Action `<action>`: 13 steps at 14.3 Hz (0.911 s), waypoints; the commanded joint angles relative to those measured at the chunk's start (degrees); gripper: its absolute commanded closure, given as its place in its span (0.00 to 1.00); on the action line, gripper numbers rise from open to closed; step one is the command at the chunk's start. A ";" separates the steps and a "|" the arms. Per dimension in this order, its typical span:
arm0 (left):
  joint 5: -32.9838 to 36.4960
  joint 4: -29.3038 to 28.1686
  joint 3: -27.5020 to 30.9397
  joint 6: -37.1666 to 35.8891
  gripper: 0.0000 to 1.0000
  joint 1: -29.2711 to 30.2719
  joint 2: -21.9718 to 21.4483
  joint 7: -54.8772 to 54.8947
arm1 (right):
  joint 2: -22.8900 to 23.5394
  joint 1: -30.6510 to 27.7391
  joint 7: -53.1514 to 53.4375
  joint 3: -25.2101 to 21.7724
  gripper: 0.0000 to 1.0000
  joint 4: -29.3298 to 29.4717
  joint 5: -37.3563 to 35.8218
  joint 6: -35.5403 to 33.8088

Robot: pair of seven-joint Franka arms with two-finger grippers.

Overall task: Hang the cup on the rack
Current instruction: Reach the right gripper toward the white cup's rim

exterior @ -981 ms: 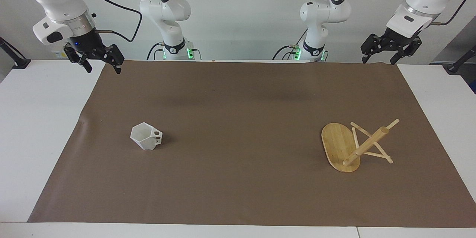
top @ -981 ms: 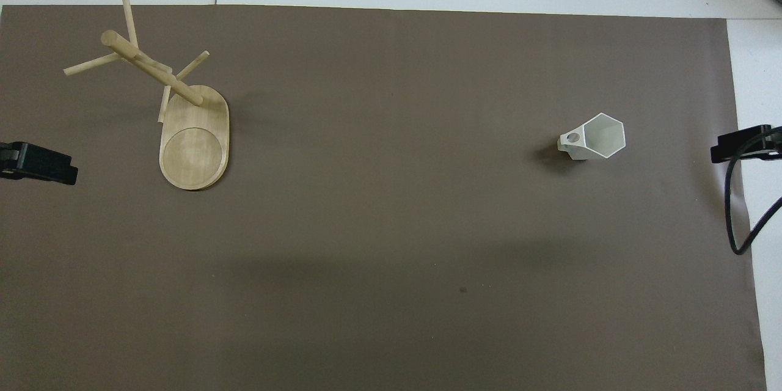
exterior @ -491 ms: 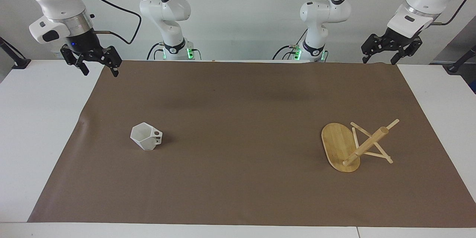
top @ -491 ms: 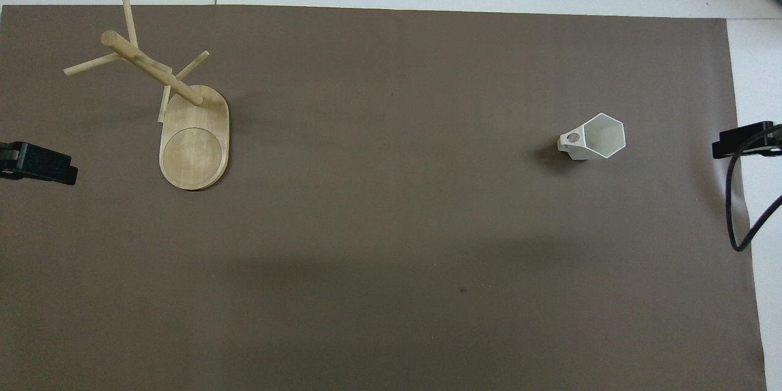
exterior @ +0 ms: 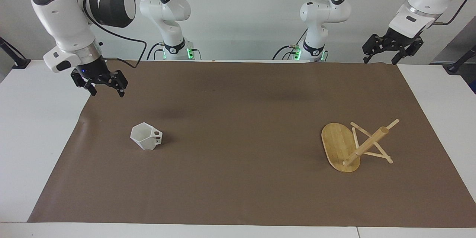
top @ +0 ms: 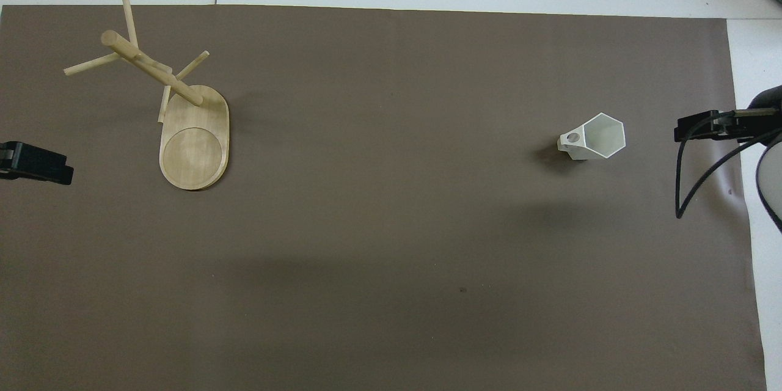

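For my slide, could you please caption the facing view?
Right gripper open over the mat's edge near the cup; rack untouched.

Light: bright, even, from above
Shadows: soft, faint patches on the brown mat [exterior: 238, 137]
Glare: none
Focus: both views sharp, no blur

Place: a robotics lab.
Arms: two white Franka arms [exterior: 169, 11] bolted at the bench's edge, green lights at their bases.
Bench: white bench [exterior: 37, 126] under a plain brown mat [exterior: 238, 119].
Backdrop: bare white wall [exterior: 241, 0], loose black cables [exterior: 122, 37], black clamp stands [exterior: 15, 57] at the corners.
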 commanded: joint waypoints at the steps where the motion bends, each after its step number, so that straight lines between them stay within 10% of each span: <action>1: 1.04 -1.44 0.24 0.10 0.00 -0.21 -1.21 -0.32 | 4.16 -0.03 0.34 -0.14 0.00 -0.23 0.68 4.94; 13: 1.04 -1.44 0.33 0.10 0.00 -0.13 -1.21 -0.32 | 10.68 0.93 5.09 0.65 0.00 -6.03 2.61 17.09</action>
